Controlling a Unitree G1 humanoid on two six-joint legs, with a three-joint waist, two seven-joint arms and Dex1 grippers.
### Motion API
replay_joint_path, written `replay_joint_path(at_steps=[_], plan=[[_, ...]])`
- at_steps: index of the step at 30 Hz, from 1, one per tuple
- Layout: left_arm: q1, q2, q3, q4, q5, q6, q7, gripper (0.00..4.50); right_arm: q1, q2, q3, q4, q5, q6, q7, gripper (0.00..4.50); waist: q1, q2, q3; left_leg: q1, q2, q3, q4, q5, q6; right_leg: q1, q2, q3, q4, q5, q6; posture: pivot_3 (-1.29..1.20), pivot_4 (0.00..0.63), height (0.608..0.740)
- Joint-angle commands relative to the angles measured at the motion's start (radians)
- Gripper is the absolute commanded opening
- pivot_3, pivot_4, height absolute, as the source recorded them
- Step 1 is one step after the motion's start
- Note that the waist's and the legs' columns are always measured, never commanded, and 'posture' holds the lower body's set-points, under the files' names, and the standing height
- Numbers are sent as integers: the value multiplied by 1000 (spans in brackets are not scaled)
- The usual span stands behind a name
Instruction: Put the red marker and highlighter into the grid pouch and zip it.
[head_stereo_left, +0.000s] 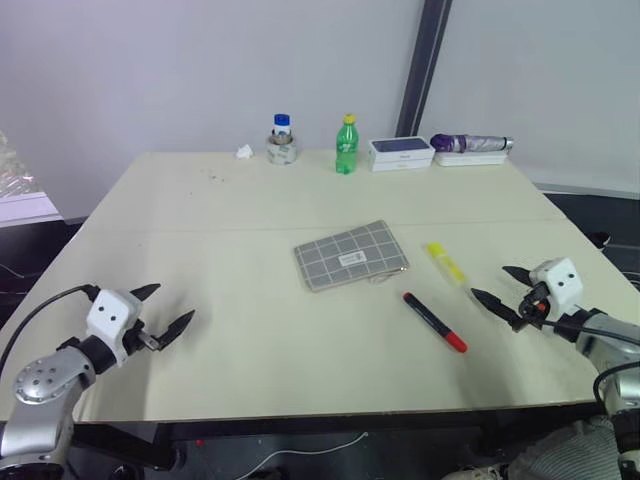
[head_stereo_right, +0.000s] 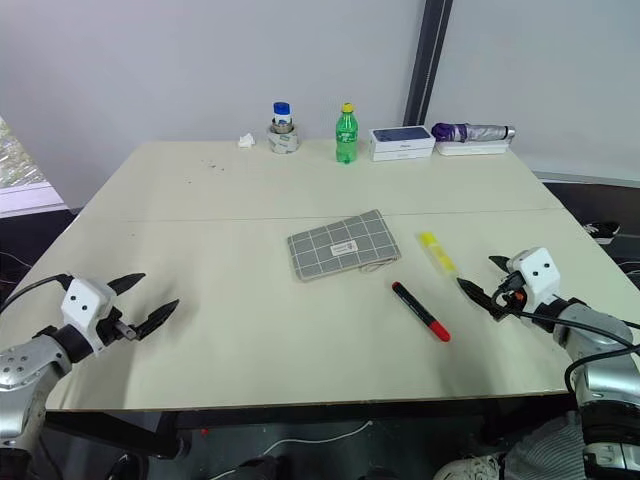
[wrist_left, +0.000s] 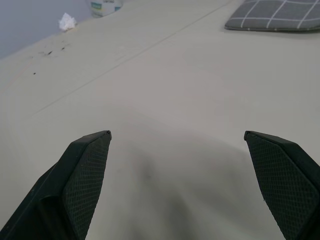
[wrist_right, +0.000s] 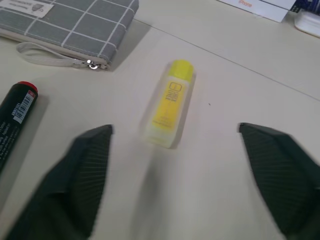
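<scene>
Two pens lie loose on the table (head_stereo_left: 250, 330), so the step in hand appears to be the first pickup, most likely the highlighter (wrist_right: 170, 102), which lies straight ahead of the right gripper (head_stereo_left: 496, 288) and between the lines of its two fingers. That gripper hangs low over the table with its jaws parted and nothing between them; the right wrist view shows both black fingertips (wrist_right: 90, 165) set wider than the yellow barrel, one to each side. To do this well, the right hand should go forward and down until the pads bracket the middle of the barrel rather than the cap end, then close squarely across its width, since a chunky round pen could roll or squirt out of a skewed pinch. The red marker (head_stereo_left: 435, 322) lies just to the inner side of that hand, near the highlighter but apart from it, so the inner finger should be kept from nudging it. The grid pouch (head_stereo_left: 351, 255) lies flat to the left of both pens, farther from the right hand, its zip pull and cord facing the pens; whether the zip is open cannot be told. The left gripper (head_stereo_left: 165, 312) hovers with its fingers spread wide and empty, well apart from the pouch, which sits ahead of it and toward its inner side; it would probably serve best steadying the pouch.
</scene>
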Motion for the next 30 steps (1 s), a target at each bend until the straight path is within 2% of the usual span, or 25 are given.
replay_joint_path(at_steps=[1, 5, 8, 12, 17, 23, 30], plan=[[-58, 25, -41, 43, 76, -85, 13, 4500, -50, 4, 3, 27, -11, -44, -5, 2009, 1, 0, 0, 0, 0, 0, 0, 0, 0, 0, 0, 0, 0, 0, 0, 0, 150, 740], [-228, 51, -165, 204, 236, -248, 28, 4500, -169, 52, 69, 116, -81, -111, -46, 48, -1, 0, 0, 0, -1, 1, 0, 0, 0, 0, 1, 0, 0, 0, 0, 0, 150, 740], [-352, 36, -229, 338, 291, -335, 40, 4500, -250, 86, 118, 206, -136, -174, -65, 48, -1, 0, 0, 0, -1, 1, 0, 0, 0, -1, 2, 0, 1, 0, 0, 0, 150, 740], [-558, -32, -362, 572, 412, -523, 68, 4500, -405, 133, 238, 397, -305, -268, -198, 48, 0, 0, 0, -3, -2, 5, 1, 0, -1, -4, 2, 0, 1, 0, 0, 0, 150, 740], [-676, -43, -515, 761, 624, -717, 206, 4500, -479, 155, 311, 484, -396, -321, -268, 48, -1, 0, 0, -8, -2, 11, 0, 4, -6, -12, 2, 4, 2, 0, 0, 0, 150, 740], [-779, -81, -614, 883, 794, -773, 455, 4500, -508, 184, 359, 528, -465, -326, -354, 48, 1, 0, 0, -8, -2, 13, 1, 3, -4, -13, 2, 7, 5, 1, 1, 0, 150, 740], [-884, -148, -714, 1005, 897, -805, 587, 4500, -552, 223, 368, 570, -483, -327, -387, 48, 3, 0, 0, -7, -2, 13, 2, 2, -2, -13, 2, 7, 6, 1, 2, 0, 150, 740]])
